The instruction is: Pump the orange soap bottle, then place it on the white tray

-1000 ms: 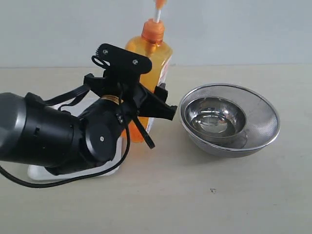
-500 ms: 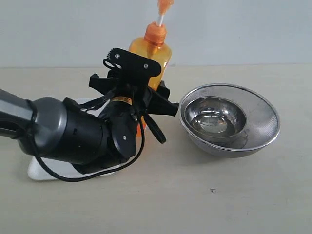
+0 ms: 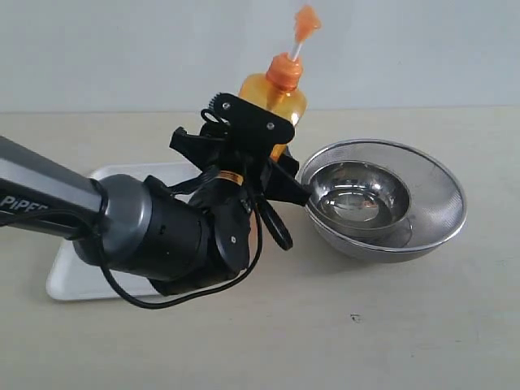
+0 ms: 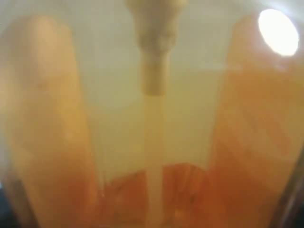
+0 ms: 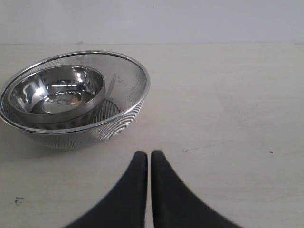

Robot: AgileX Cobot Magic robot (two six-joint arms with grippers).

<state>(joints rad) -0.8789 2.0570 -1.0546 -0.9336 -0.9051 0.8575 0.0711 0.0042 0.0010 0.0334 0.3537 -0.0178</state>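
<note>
A matte, pale beige tabletop runs back to a plain grey-white wall. On the left lies a flat, shallow white tray with rounded corners, much of it hidden under the glossy black and grey arm. On the right stands a round steel mesh bowl with a fine woven wall and a bright rim. A smaller polished steel bowl nests inside it.

The tall translucent orange soap bottle leans toward the mesh bowl, its orange pump head raised on a white stem. The left claw grips its body, jaws set fairly wide on either side. The arm hides the bottle's base, so contact with the white tray cannot be told. In the left wrist view the bottle is an orange blur with a pale dip tube. The right claw hangs near the mesh bowl, its curved black fingers pressed together, holding nothing.
</note>
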